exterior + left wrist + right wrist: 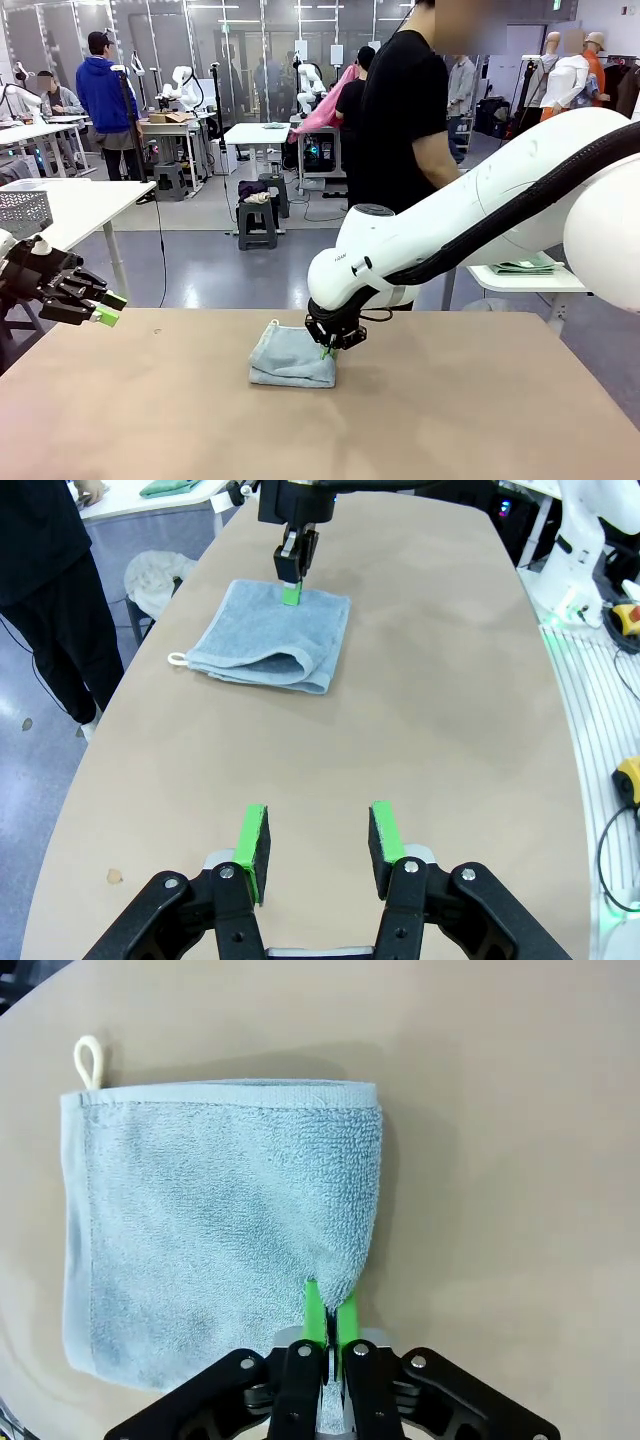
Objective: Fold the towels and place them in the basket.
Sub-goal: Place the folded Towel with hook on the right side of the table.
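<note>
Pinching one side of the blue-grey towel (220,1220), the right gripper (328,1322) has its green pads closed together on the terry edge, and you can see the cloth drawn up slightly into them. The towel lies folded on the table (470,420), near the middle and toward the far edge. Its doubled layers show along the edge facing the left gripper (318,852), and a small white loop (88,1060) sticks out from the corner diagonally away from the grip. The left gripper hangs at the table's left end, well apart from the towel, with its fingers spread and nothing between them. Bare tabletop surrounds the towel: you have wide room on the robot's side and to both sides, less toward the far edge, where a person (400,120) stands just beyond the table.
</note>
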